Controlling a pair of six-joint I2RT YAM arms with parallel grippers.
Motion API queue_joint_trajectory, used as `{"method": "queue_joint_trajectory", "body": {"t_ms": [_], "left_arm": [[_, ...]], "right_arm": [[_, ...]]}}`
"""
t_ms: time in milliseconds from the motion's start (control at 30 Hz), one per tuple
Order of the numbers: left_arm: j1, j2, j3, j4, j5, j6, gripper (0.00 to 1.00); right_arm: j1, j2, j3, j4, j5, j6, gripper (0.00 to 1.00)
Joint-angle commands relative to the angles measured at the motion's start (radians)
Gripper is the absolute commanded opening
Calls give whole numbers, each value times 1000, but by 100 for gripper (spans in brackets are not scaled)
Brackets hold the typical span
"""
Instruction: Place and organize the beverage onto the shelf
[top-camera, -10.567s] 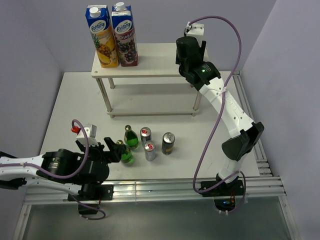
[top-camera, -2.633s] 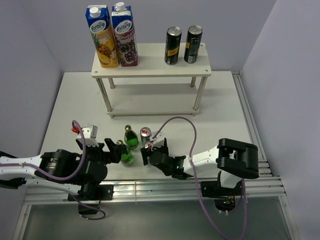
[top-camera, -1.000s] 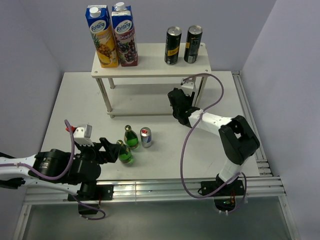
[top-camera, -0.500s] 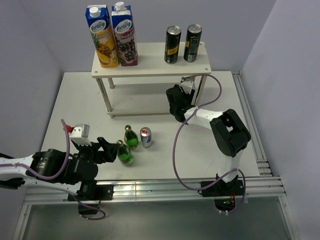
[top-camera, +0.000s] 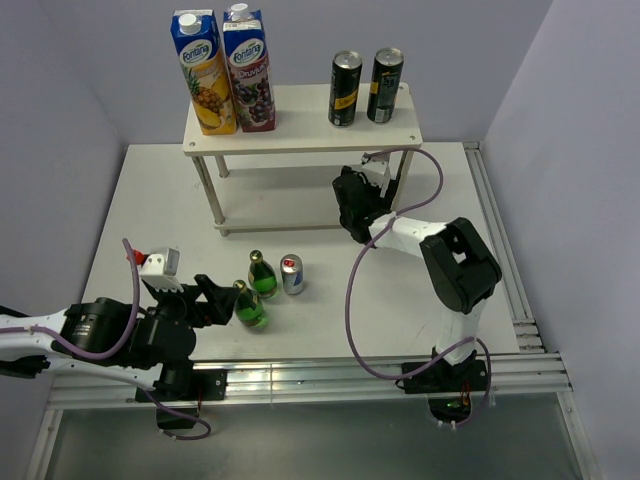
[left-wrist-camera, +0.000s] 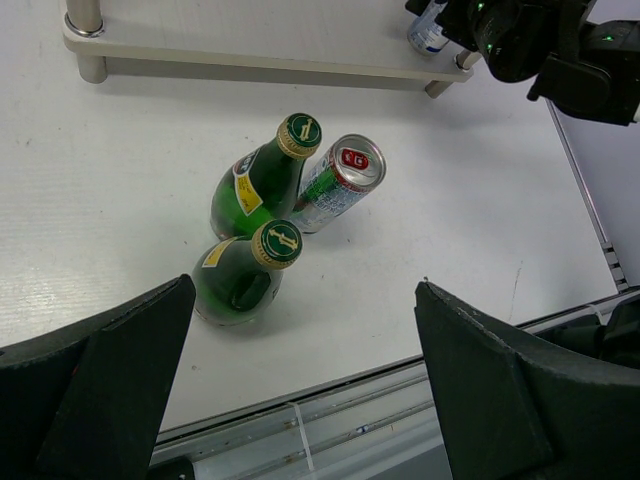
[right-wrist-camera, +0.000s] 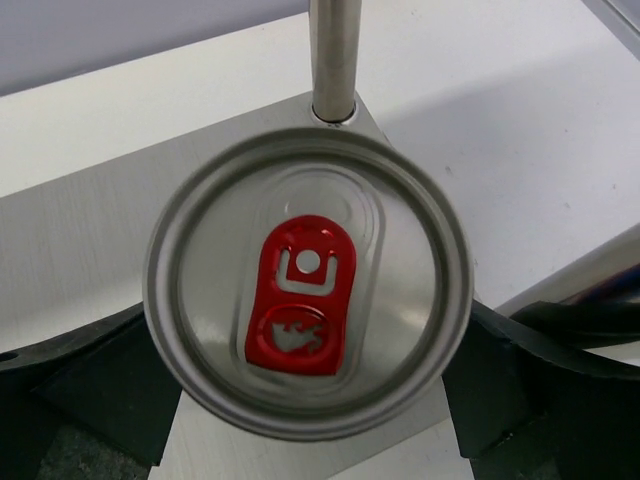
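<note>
Toward the centre right of the overhead view, the right gripper (top-camera: 352, 205) reaches under the top board of the shelf (top-camera: 300, 148), at the right end of its lower tier. Its wrist view looks straight down the upright axis of a silver-blue can (right-wrist-camera: 308, 283), red tab up, with a dark finger at each side; the grip is open around it. A thin leg (right-wrist-camera: 333, 55) stands just above the can in that frame. Whether the base rests on the board cannot be told. Lower left, the left gripper (top-camera: 215, 298) gapes wide, facing the green bottles (left-wrist-camera: 262, 200) and a second can (left-wrist-camera: 340, 180).
</note>
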Motion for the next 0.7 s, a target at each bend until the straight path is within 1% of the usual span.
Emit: {"method": "queue_joint_trajectory", "body": {"t_ms": [0, 267, 433, 467, 533, 567, 633, 667], "left_arm": [[-7, -6, 2, 9, -1, 7, 99], [-7, -5, 4, 6, -3, 3, 99], [-7, 0, 4, 3, -4, -2, 99], [-7, 0, 4, 5, -4, -2, 99], [-7, 1, 2, 6, -4, 1, 99], [-7, 4, 4, 5, -4, 1, 99], [-7, 9, 4, 5, -4, 1, 99], [-7, 9, 4, 6, -3, 1, 99]], "right_arm": [[-12, -61, 30, -29, 2, -8, 100], [18, -192, -24, -84, -30, 13, 100], [71, -323, -78, -211, -52, 86, 100], [109, -367, -111, -226, -52, 121, 100], [172, -406, -156, -239, -9, 136, 100], [261, -432, -185, -252, 19, 164, 100], [348, -449, -205, -317, 74, 211, 100], [385, -462, -223, -347, 79, 287, 100]]}}
